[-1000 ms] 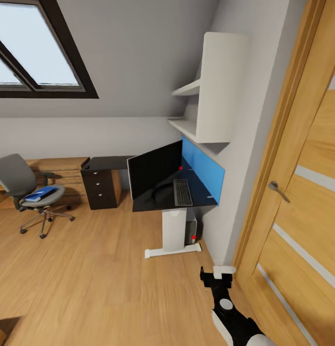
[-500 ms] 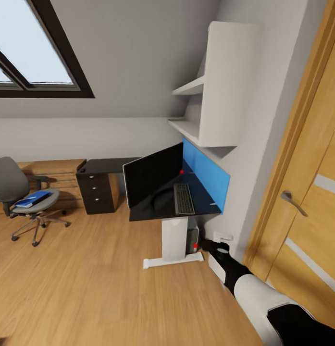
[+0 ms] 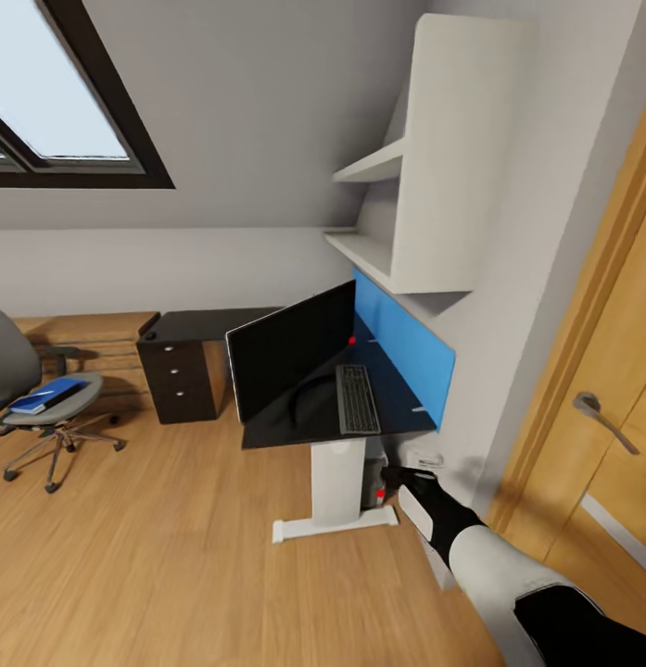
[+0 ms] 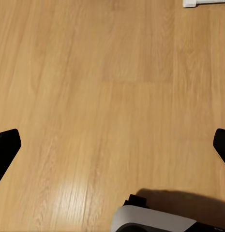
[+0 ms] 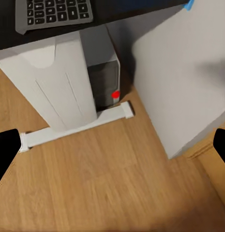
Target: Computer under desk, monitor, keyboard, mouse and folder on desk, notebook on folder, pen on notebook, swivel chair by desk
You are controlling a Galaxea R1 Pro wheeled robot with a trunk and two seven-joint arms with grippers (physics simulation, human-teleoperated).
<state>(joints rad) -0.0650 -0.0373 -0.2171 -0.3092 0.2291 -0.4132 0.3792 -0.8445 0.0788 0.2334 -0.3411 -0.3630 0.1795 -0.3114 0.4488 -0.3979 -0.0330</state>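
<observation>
Presently, in the head view, the desk [image 3: 309, 431] stands against the blue back panel [image 3: 401, 347] with the monitor [image 3: 290, 352] and the keyboard [image 3: 358, 398] on its dark top, the keyboard lying just beside the monitor; the computer [image 3: 371, 477] sits under the desk behind the white pedestal [image 3: 336, 482]. The swivel chair [image 3: 35, 389] stands well apart from the desk at the far left, with the blue folder [image 3: 46, 396] resting on its seat. The mouse, notebook and pen cannot be made out. The right gripper [image 3: 401, 475] reaches forward and low, near the computer. In the left wrist view, the left gripper [image 4: 112, 145] hangs over bare wooden floor [image 4: 93, 87], fingers spread wide and holding nothing. In the right wrist view, the right gripper [image 5: 112, 145] is likewise spread wide and empty, aimed at the computer [image 5: 105, 82] tucked under the desk. The step in hand appears to be an approach to the workspace. To do it well, confirm that the computer needs no correction, keep the low right arm clear of the pedestal foot [image 5: 76, 128] and the wall, then turn the base toward the chair to fetch the folder.
</observation>
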